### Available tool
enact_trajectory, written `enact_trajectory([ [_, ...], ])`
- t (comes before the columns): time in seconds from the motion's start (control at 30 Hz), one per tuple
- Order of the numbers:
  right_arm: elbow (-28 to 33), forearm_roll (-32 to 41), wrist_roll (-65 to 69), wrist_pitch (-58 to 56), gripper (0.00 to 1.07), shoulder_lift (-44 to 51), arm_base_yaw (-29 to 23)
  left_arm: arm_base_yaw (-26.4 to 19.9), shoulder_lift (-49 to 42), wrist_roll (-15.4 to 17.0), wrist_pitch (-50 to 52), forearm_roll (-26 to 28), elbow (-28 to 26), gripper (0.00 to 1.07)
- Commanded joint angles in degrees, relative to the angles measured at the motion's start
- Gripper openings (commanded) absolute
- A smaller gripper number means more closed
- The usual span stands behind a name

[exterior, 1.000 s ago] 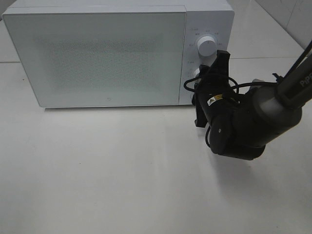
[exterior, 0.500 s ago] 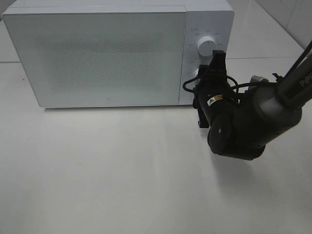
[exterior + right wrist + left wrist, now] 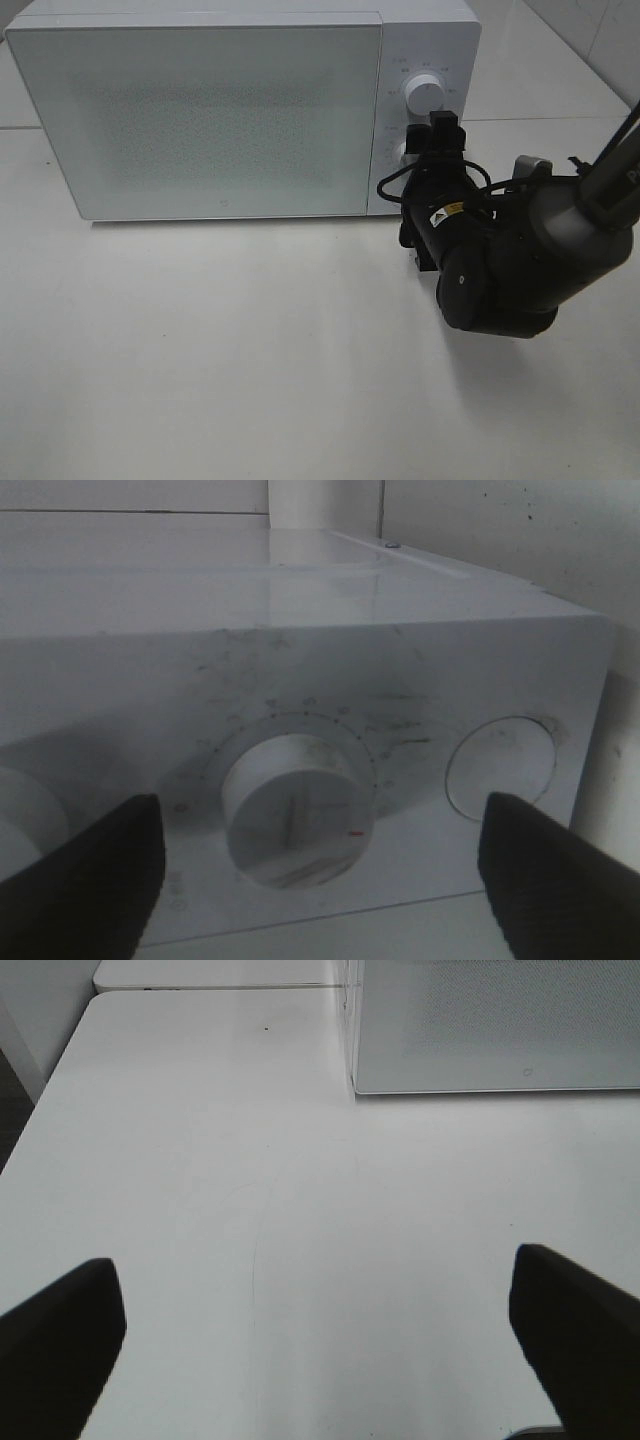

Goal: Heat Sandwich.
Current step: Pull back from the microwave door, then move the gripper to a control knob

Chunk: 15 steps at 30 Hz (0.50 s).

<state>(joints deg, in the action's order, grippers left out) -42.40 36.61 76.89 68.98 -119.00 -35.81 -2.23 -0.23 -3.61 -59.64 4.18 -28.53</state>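
Note:
The sandwich and its plate are out of view. The white microwave [image 3: 210,110] stands at the back with its door closed. My right gripper [image 3: 446,124] is open and empty, right in front of the control panel. In the right wrist view my right gripper [image 3: 320,880] has its fingers on either side of the lower knob [image 3: 295,805], not touching it. The upper knob [image 3: 423,92] is clear of the gripper. My left gripper [image 3: 320,1360] is open and empty over bare white table, facing the microwave's front corner [image 3: 480,1030].
A round push button [image 3: 500,765] sits next to the lower knob on the panel. The white table [image 3: 220,350] spreads out in front of the microwave. A tiled wall runs at the back right [image 3: 600,30].
My right gripper has turned its wrist so that the fingers stand more upright, and it has shifted slightly right and back from the control panel. The microwave has not changed.

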Motion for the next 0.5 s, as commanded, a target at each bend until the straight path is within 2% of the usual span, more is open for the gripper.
enact_trajectory([
  [0.03, 1.5, -2.8, -1.1, 5.3, 0.82, 2.3, 0.3, 0.1, -1.6, 0.2, 0.1, 0.2, 0.2, 1.01],
  [0.5, 10.5, -12.3, -2.1, -0.4, 0.76, 9.2, 0.3, 0.1, -1.6, 0.2, 0.1, 0.2, 0.2, 1.01],
])
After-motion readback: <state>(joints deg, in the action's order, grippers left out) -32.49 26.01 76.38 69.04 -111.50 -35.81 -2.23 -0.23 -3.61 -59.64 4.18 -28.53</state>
